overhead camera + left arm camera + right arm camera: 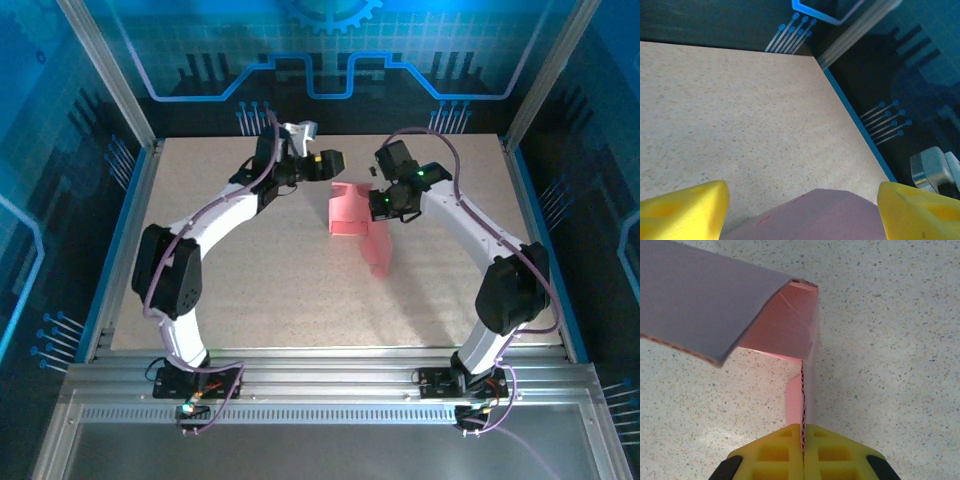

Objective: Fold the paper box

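– Right gripper (803, 434): what has it got?
– Its yellow fingers (832, 452) are pressed together on one thin wall of the pink paper box (346, 212). The card's edge stands upright, sandwiched between them.
– And the box itself?
– Half formed. It stands on the speckled table (250, 290) around the middle, a little toward the far side, between the two grippers. In the right wrist view one panel rises from the clamped wall. Another bends over above it like a roof, pink underneath and greyish-mauve on its outer face. From overhead, a further flap sticks out above the table toward the near edge.
– Left gripper (802, 212)?
– Jaws wide apart. Its wrist view has a yellow finger (685, 210) at each lower corner, with a panel of the box lying between them. I can't tell whether either pad touches the card.
– Where is it from above?
– Just beside the box's far-left corner, with the left arm (215, 225) arched in from that side. The right arm (470, 225) reaches in from the other side, its wrist low against the box.
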Available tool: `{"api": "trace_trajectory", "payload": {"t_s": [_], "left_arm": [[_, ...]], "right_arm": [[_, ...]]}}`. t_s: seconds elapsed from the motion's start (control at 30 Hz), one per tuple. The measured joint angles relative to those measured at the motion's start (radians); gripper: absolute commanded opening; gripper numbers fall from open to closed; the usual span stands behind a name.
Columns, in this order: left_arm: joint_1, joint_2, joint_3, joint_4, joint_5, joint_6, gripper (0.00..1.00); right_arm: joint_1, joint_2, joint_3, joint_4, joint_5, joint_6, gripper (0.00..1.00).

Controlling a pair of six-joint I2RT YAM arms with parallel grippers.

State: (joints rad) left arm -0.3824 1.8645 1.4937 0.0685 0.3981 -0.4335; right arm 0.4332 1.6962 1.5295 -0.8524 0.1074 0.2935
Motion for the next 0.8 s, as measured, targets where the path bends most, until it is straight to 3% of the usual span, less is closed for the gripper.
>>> {"api": "trace_trajectory", "payload": {"t_s": [0.37, 0.47, 0.8], "left_arm": [[-0.004, 0.087, 0.086, -0.295, 0.087, 0.178, 0.61], [-0.010, 0.087, 0.086, -0.314, 0.090, 0.190, 0.54], [-0.024, 0.087, 0.058, -0.288, 0.074, 0.110, 0.50]], "right_arm": [[-0.001, 0.000, 0.005, -0.019, -0.030, -0.040, 0.14], [-0.001, 0.001, 0.014, -0.028, -0.044, -0.040, 0.23], [-0.002, 0.011, 0.017, -0.021, -0.109, 0.027, 0.38]]}}
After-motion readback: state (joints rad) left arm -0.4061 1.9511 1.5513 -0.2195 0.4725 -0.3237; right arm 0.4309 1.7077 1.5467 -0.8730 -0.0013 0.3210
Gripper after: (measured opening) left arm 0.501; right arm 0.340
